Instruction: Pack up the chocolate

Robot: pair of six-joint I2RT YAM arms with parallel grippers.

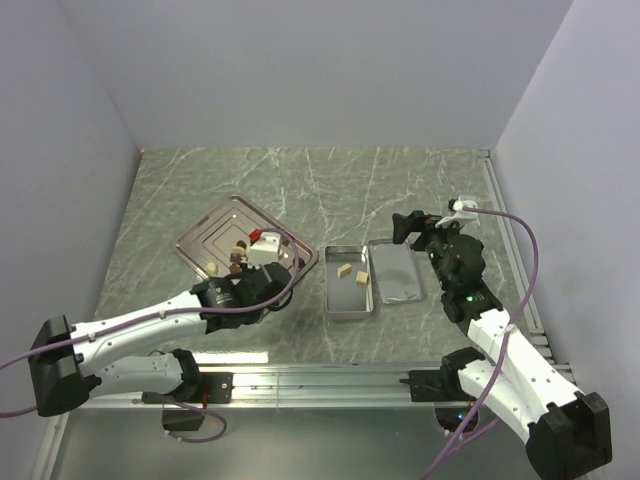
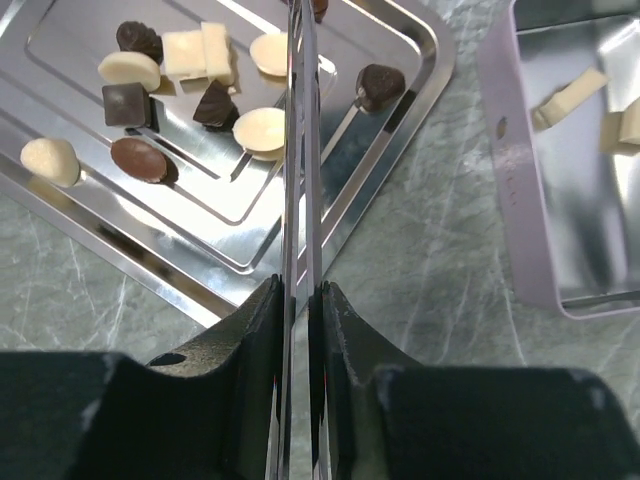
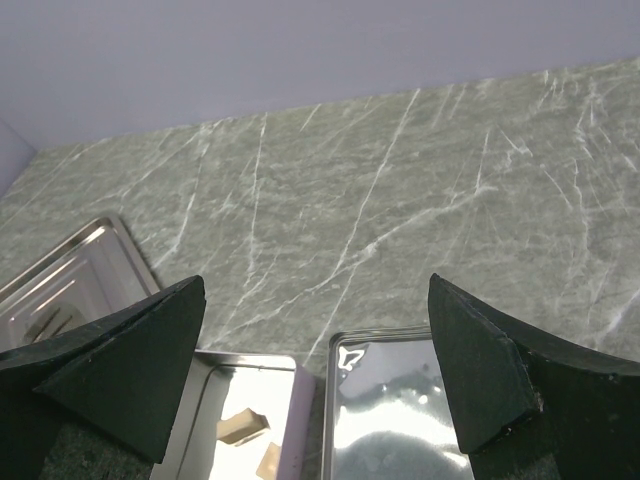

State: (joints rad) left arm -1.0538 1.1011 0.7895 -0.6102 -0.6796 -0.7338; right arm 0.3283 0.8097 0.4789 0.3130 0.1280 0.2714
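Note:
Several chocolates, dark [image 2: 126,103] and cream [image 2: 259,128], lie on the ridged steel tray [image 2: 400,140]. The tray also shows in the top view [image 1: 205,235]. Two cream pieces [image 1: 345,270] lie in the open tin [image 1: 330,300], also seen in the left wrist view [image 2: 568,97] and the right wrist view [image 3: 243,425]. My left gripper [image 2: 300,290] [image 1: 268,258] is shut on thin metal tweezers [image 2: 298,150]. They reach over the tray, and their tips are cut off at the top beside a dark piece [image 2: 318,5]. My right gripper [image 3: 318,283] [image 1: 415,228] is open and empty above the far end of the tin's lid [image 3: 400,420].
The lid [image 1: 395,272] lies shiny side up right of the tin. The tin's lilac wall [image 2: 500,180] stands just right of the tray's corner. Grey walls close in the marble table on three sides. A rail runs along the right edge [image 1: 505,230].

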